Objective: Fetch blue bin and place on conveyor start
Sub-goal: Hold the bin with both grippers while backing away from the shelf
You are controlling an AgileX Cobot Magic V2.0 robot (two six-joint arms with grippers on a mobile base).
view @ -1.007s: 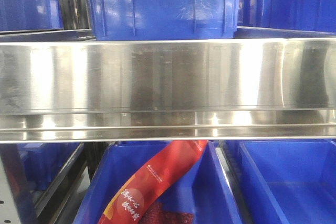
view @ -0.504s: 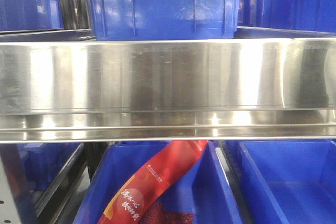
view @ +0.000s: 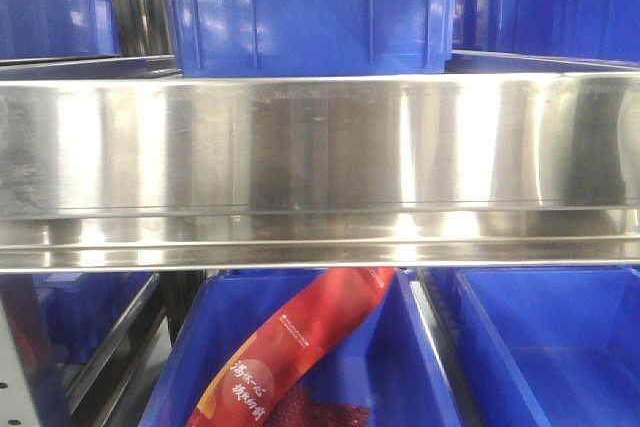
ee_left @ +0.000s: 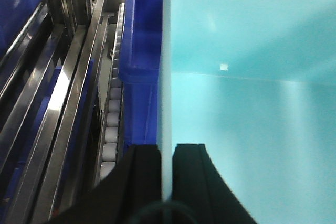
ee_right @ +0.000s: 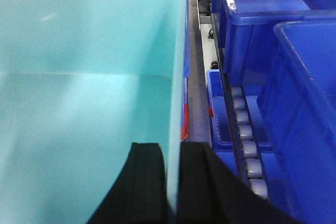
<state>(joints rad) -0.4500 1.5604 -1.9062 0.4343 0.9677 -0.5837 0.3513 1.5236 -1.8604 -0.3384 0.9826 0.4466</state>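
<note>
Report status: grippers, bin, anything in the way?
Left gripper and right gripper each clamped on a blue bin wall. Dark blue bins crowd both sides. Conveyor start not in view.

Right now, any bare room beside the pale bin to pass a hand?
Left gripper side: only the roller track between dark crate and steel rails. Right gripper side: a narrow steel strip, then crowded storage bins. The blue bin itself looks empty.
</note>
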